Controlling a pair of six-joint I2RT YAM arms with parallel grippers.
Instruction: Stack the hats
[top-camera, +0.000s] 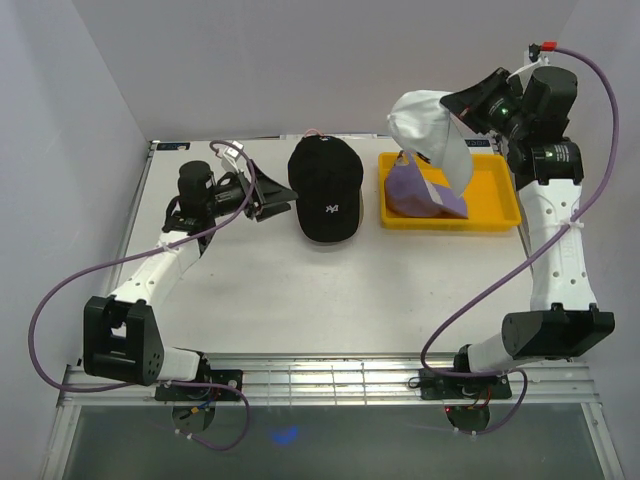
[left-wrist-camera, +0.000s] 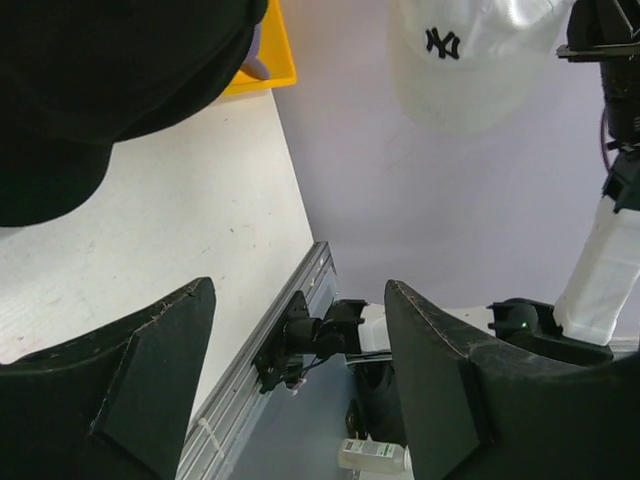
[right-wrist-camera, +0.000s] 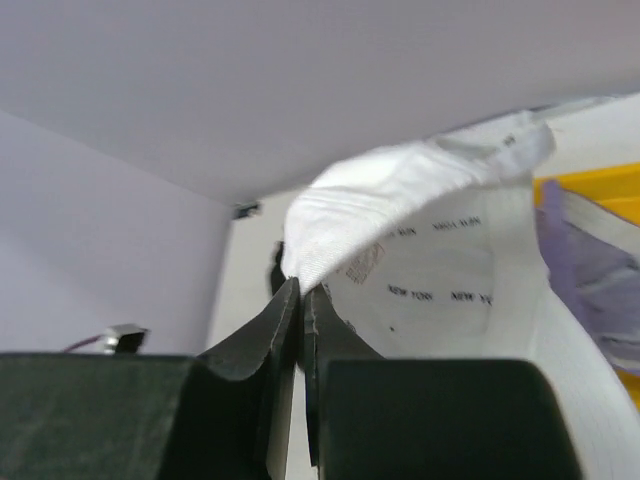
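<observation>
My right gripper (top-camera: 460, 107) is shut on the edge of the white cap (top-camera: 430, 130) and holds it in the air above the yellow tray (top-camera: 495, 200). In the right wrist view the gripper (right-wrist-camera: 300, 288) pinches the white fabric (right-wrist-camera: 400, 200). The purple cap (top-camera: 425, 195) lies in the tray, under the white one. The black cap (top-camera: 325, 190) lies on the table, brim toward me. My left gripper (top-camera: 283, 196) is open and empty just left of it. It also shows in the left wrist view (left-wrist-camera: 298, 290), below the black cap (left-wrist-camera: 100, 90). The pink cap is not clearly in view.
The tray stands at the back right, against the table's far edge. A metal rail (top-camera: 330, 375) runs along the near edge between the arm bases. White walls close in the back and the left side.
</observation>
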